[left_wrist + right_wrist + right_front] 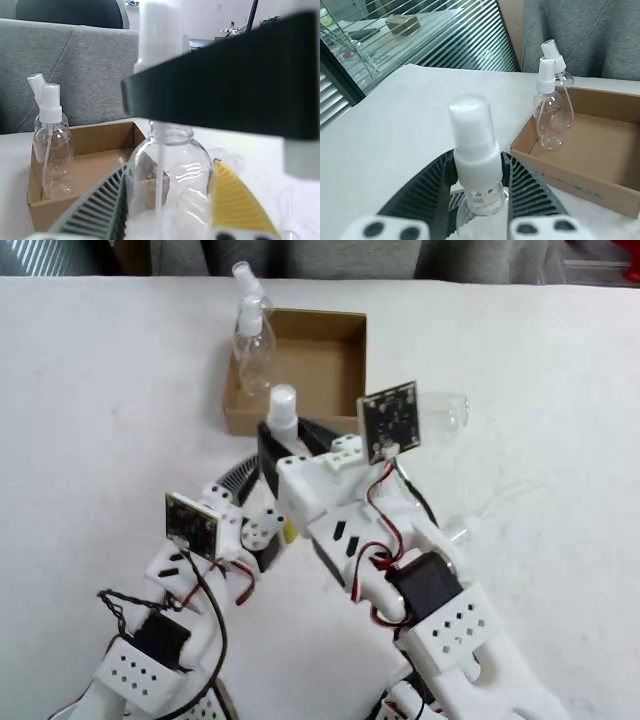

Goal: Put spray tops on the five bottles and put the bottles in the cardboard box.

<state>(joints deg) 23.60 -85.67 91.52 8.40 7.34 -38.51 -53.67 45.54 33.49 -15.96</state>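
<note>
Just in front of the open brown cardboard box (318,368) (600,145) (95,140), both arms meet over one clear plastic bottle (170,170), which stands upright on the white table (100,390). The left gripper (170,200) (272,525) is closed round the bottle's rounded body, with a ribbed dark finger on one side and a yellow finger on the other. The right gripper (476,162) (285,445) comes in higher up. Its black ribbed fingers are clamped on the collar of the white spray top (472,130) (283,405) (160,30), which sits on the bottle's neck.

Inside the box, two clear bottles with white spray tops (250,335) (550,115) (50,150) stand together in the far left corner as the high view shows it. Another clear bottle (445,412) lies on its side on the table just beside the box's right wall.
</note>
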